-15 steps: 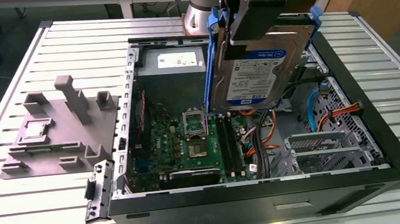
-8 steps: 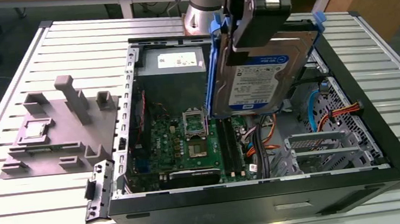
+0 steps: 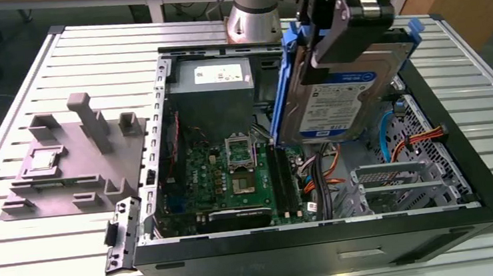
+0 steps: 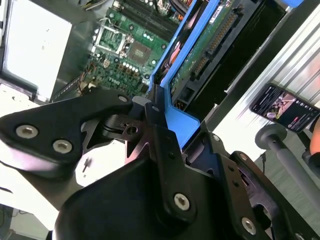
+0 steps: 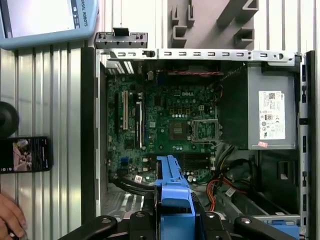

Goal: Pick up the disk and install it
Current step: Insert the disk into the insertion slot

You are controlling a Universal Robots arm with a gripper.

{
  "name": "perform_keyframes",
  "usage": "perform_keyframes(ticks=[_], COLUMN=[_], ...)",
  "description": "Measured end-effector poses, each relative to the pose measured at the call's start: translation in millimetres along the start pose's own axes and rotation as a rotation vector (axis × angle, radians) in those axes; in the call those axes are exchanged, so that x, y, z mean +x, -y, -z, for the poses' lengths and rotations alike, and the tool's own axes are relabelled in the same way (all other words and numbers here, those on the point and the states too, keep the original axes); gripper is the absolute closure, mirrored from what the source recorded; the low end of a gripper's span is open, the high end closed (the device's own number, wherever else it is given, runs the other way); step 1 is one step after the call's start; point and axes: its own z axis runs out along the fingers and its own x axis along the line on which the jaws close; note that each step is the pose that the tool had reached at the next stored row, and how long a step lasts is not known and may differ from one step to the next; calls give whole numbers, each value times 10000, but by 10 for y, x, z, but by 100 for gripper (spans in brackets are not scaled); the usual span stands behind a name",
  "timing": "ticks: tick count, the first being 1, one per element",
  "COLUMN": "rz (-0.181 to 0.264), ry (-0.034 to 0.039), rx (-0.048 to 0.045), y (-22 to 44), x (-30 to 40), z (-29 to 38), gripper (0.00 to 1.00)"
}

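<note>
The disk (image 3: 331, 107), a silver-grey drive with a white-and-blue label in a blue plastic carrier, hangs nearly upright above the open computer case (image 3: 327, 241). My gripper (image 3: 345, 36) is shut on its upper edge. In the second wrist view the black fingers (image 4: 161, 131) clamp the blue carrier (image 4: 181, 119), and the disk's edge faces the camera. In the first wrist view the carrier (image 5: 172, 192) sticks out from the gripper (image 5: 172, 222) over the motherboard (image 5: 165, 125). A metal drive cage (image 3: 402, 181) sits in the case below the disk, toward the exterior view's right.
A grey power supply (image 3: 215, 80) fills the case's far corner, and orange and blue cables (image 3: 321, 171) run beside the cage. A grey plastic fixture (image 3: 70, 160) stands on the slatted table at the exterior view's left. Beside the case are a phone (image 5: 27, 154), a hand (image 5: 10, 217) and a screen (image 5: 45, 20).
</note>
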Motion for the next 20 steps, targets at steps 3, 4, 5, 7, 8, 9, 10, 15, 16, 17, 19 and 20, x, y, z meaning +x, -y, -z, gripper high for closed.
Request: perform_keyframes(ticks=[3,4,5,7,8,9,10,15,16,17,19,20], rz=[0,0,0,0,-1,0,-1,-1,-1,-1,-1,0], ry=[-4,-4,-2,-1,-2,-3,-7,-27,-26,-27,-30,-30], rx=[-1,-1,0,0,0,0,0,1,1,2,0,0], y=[47,57,64,72,76,79,83,122,144,170,228,256], x=[8,17,32,64,78,89,99,147,152,155,157,157], z=[-8,-11,-15,-21,-23,-25,-26,-40,-44,-47,-51,-54], gripper=[64,64,64,64,64,64,64,64,64,64,64,64])
